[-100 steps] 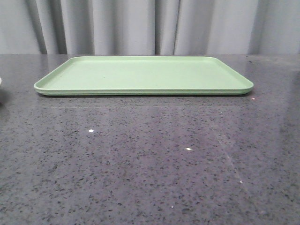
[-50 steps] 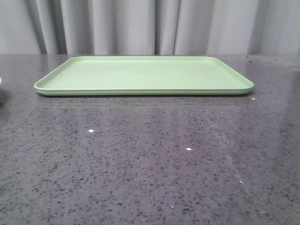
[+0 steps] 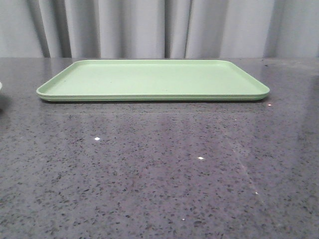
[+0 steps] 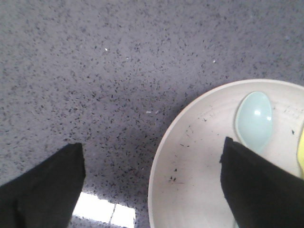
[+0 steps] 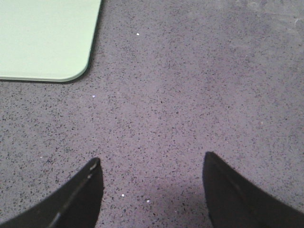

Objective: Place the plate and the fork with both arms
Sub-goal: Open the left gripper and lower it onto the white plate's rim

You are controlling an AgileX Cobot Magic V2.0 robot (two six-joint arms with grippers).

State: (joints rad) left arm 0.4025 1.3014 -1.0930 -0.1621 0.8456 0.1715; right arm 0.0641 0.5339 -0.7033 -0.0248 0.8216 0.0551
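Left end effector (image 4: 152, 190), fingers spread, straddles the rim of the cream, dark-specked plate (image 4: 190, 190) (yellow fork (image 4: 300, 147) inside).

Left gripper (image 4: 151, 190) and right gripper (image 5: 151, 192) are each showing two plain matte black, wedge-shaped fingers.

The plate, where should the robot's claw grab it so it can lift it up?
Probably the rim. The plate is wide and shallow, so only its thin raised edge fits inside a claw. The left claw is open above that edge, one finger over the inside and one over the table. Coming straight down avoids the pale blue-green spoon in the dish.
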